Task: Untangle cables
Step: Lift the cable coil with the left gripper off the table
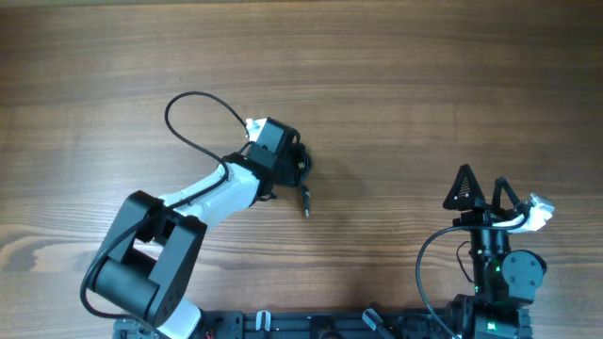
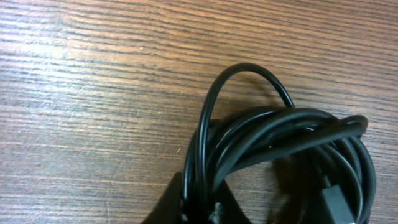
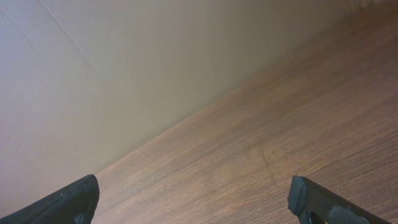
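The cables (image 1: 303, 172) are a small bundle of thin black cords on the wooden table, mostly under my left gripper. One cord runs down to a small plug end (image 1: 305, 207). In the left wrist view the bundle (image 2: 286, 127) fills the lower right as several looped strands, with one loop arching up. My left gripper (image 1: 294, 158) sits on the bundle, and its fingers (image 2: 205, 208) are closed around several strands. My right gripper (image 1: 480, 191) is open and empty at the right near edge, far from the cables. Its spread fingertips (image 3: 196, 202) show only bare wood between them.
A thicker black wire (image 1: 193, 118) loops out from the left arm to the upper left. The left arm's base (image 1: 224, 323) is at the lower left, the right arm's base (image 1: 504, 273) at the lower right. A pale wall (image 3: 124, 74) shows in the right wrist view.
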Controlling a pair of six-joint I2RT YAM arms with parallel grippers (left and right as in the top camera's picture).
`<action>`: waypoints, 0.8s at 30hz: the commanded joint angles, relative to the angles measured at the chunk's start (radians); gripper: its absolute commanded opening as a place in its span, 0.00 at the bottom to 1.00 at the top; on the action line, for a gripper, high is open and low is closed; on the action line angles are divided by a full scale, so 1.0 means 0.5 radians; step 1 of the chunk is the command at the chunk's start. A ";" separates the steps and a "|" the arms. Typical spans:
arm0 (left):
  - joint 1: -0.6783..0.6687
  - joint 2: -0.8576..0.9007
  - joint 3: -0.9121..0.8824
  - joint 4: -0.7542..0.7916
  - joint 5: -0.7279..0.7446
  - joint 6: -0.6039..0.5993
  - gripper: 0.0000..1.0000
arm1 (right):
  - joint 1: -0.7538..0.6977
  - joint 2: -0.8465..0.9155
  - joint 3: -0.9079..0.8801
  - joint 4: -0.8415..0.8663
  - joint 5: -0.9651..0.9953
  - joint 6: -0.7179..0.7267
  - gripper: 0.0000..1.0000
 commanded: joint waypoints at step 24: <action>0.002 -1.122 -0.089 -0.585 0.180 -0.022 0.04 | -0.007 0.000 -0.002 0.006 -0.030 -0.021 1.00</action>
